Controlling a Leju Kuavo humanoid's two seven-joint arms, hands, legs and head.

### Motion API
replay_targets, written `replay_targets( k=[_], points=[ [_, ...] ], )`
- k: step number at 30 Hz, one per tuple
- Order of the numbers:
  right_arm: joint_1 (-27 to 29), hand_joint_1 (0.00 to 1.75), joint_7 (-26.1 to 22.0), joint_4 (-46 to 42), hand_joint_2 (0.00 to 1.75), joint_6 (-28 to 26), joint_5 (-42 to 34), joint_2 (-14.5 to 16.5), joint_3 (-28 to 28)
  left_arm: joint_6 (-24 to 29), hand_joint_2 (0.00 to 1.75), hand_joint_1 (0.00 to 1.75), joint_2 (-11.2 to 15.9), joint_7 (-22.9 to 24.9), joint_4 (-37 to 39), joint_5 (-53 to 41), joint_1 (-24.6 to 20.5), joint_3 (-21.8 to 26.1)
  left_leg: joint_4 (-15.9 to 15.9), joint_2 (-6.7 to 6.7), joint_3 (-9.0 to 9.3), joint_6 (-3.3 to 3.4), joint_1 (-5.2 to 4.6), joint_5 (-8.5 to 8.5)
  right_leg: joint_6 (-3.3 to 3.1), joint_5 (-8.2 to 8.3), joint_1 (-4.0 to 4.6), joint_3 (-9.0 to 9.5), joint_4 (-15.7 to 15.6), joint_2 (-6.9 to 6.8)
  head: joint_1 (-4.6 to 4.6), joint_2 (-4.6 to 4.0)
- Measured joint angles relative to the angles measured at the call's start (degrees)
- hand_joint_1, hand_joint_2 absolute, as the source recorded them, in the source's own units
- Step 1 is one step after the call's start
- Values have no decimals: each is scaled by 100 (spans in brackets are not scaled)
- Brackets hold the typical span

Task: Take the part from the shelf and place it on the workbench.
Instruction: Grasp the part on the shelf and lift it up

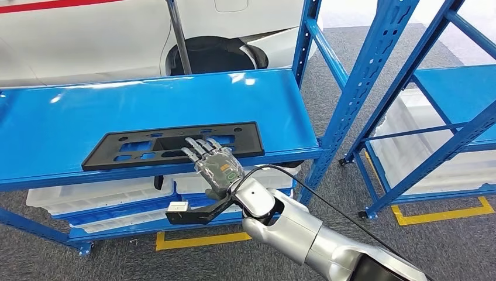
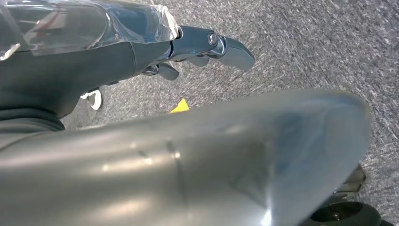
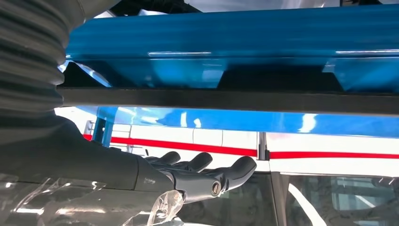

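The robot's right hand [image 1: 217, 167] reaches over the front edge of a blue shelf [image 1: 70, 111], its fingers [image 1: 199, 149] stretched out flat and apart, holding nothing. From the head view the fingertips lie over the near edge of the part [image 1: 172, 143], a long, flat black panel with cut-outs, though whether they press on it or hover just above cannot be told. The right wrist view looks along the hand from just above shelf level, with the fingers [image 3: 202, 165] extended and empty and the dark strip of the part's edge [image 3: 235, 100] beyond them against the blue shelf.

The part lies flat along the front of the shelf, directly ahead of and under the fingertips, running out to either side of the hand. It looks unlifted, so the task appears to be at its opening step: the grasp is not yet made, and lifting, carrying and setting the part on the workbench all remain.

The left hand [image 2: 188, 47] hangs over grey carpet, its fingers extended and only slightly bent, with nothing in them.

Below the shelf, under the right hand, sit white bins [image 1: 99, 196]; a second blue rack [image 1: 444, 117] stands well off to the hand's right.
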Motion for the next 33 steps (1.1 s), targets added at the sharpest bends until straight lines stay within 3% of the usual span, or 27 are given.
replay_targets(
  k=[2,3,5,8,10,12,13,14,16,18,20,22,25,27,29,30,31,33],
  points=[
    [-3,0,0,2,175,0,-2,-3,6,0,0,0,-1,0,1,0,0,-2,2,-11,76,-43,5,-58,6,475,-26,318,-788,-10,1,0],
    [-7,0,0,2,175,-1,-4,-1,9,1,0,0,0,0,1,1,-6,-3,10,-15,102,-75,-5,-90,-5,624,-30,483,-1159,-12,0,0],
    [-11,0,-2,4,175,-1,-10,2,13,1,0,0,1,0,2,3,-12,-4,10,-17,118,-133,-25,-128,-48,682,-16,633,-1496,-8,-2,0],
    [-15,0,-7,9,175,-1,-15,7,15,0,0,0,1,0,1,6,-10,-4,56,-1,92,-215,-2,-194,-157,661,-5,648,-1528,5,-5,0],
    [-20,0,-10,9,175,-1,-15,14,15,0,0,0,-1,0,1,5,-17,-4,508,10,-124,-271,17,-427,-219,650,-23,669,-1537,5,-10,0],
    [-18,0,-14,11,175,-1,-15,18,17,0,0,0,-1,-1,1,5,-15,-4,1343,14,-556,-308,22,-749,-258,626,-11,683,-1536,2,-14,0],
    [-15,0,-16,13,175,-1,-16,18,20,0,0,0,-1,-1,1,5,-9,-4,1673,14,-756,-314,23,-826,-267,611,-1,694,-1536,5,-14,0],
    [-13,0,-17,16,175,0,-16,18,24,0,0,0,-1,-1,1,6,0,-4,1809,14,-869,-305,20,-798,-271,594,13,714,-1535,8,-14,0],
    [-12,0,-20,19,175,0,-17,19,31,0,0,0,-1,0,1,7,8,-4,1542,14,-819,-263,8,-517,-271,556,36,771,-1535,18,-15,0],
    [-16,0,-27,20,175,0,-17,20,34,0,0,0,1,-1,1,7,0,-4,802,15,-522,-169,-29,-105,-261,511,52,845,-1539,20,-14,0],
    [-24,0,-32,20,175,-1,-19,21,36,1,0,0,5,-2,5,7,-11,-4,235,18,-263,-78,-77,100,-230,468,73,883,-1539,18,-13,-1],
    [-29,0,-32,21,175,1,-20,21,42,1,0,0,7,-2,9,7,-12,-4,107,17,-190,-44,-111,71,-185,450,76,882,-1550,14,-9,-1],
    [-36,0,-33,20,175,2,-21,22,50,0,0,0,2,-2,10,7,-10,-4,22,14,-126,5,-74,67,-93,342,68,852,-1430,6,-5,0],
    [-38,0,-32,21,175,3,-22,20,50,0,0,0,5,-2,12,7,-19,-4,-12,16,-65,47,-50,54,-41,58,54,577,-840,0,1,0],
    [-25,0,-30,23,175,5,-25,10,57,0,0,0,7,-2,13,7,-17,-4,-11,17,-27,78,-52,22,-6,-203,36,141,-62,-1,3,0],
    [-18,0,-28,25,175,6,-26,3,62,0,0,0,7,-2,13,7,-12,-4,-10,15,-3,84,-54,2,4,-196,32,-1,126,-2,3,0],
    [-15,0,-26,26,175,6,-26,-4,66,0,0,0,6,-1,13,7,-7,-4,-10,9,27,81,-55,-20,4,-72,30,-33,90,-2,4,0],
    [-17,0,-24,25,175,6,-26,-9,69,0,0,0,5,-1,13,5,-5,-4,-10,-4,110,62,-57,-77,-29,418,32,228,-613,-4,5,0]
  ],
)
